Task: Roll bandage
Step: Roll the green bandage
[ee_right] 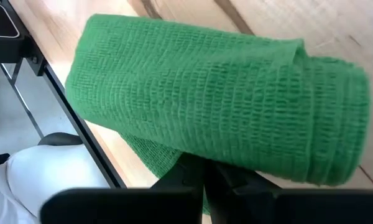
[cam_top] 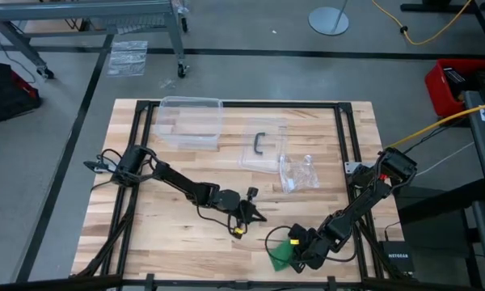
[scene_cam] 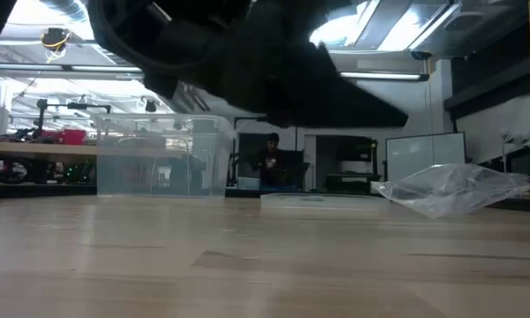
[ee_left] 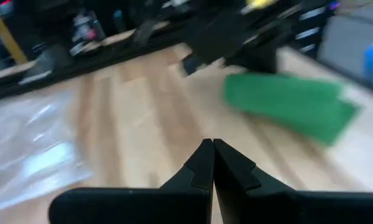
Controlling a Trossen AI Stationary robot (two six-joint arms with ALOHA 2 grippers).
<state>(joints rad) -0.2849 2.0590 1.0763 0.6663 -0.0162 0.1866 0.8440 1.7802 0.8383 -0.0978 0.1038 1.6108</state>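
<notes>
High view: bandage (cam_top: 281, 253) sits near the front edge of the tabletop (cam_top: 186, 222), right of centre, w/ the right gripper (cam_top: 301, 249) touching or just over it. Left gripper (cam_top: 255, 212) is close by, toward centre, pointing at it. Clear bin (cam_top: 191, 121), lid (cam_top: 263, 145) and plastic bag (cam_top: 299, 173) lie further back, well apart from the work.

Low view: dark arm fills the top; bin and bag show behind, bandage not in sight. A person sits far back in the room.

Left wrist view: left jaws pressed tip to tip, holding nothing. Bandage (ee_left: 290, 104) lies ahead as a flattish green slab, near the other arm.

Right wrist view: bandage (ee_right: 224, 99) fills the frame, a loose knit roll w/ layered edges at one end. Right jaws look closed together just under it; can't tell if any cloth is pinched.

Handling, judged: light, soft, squashes easily, grippy weave, not fragile, prob. unwinds if let go. Best hold is across the roll's middle w/ gentle squeeze, keeping the loose tail end pinned.
</notes>
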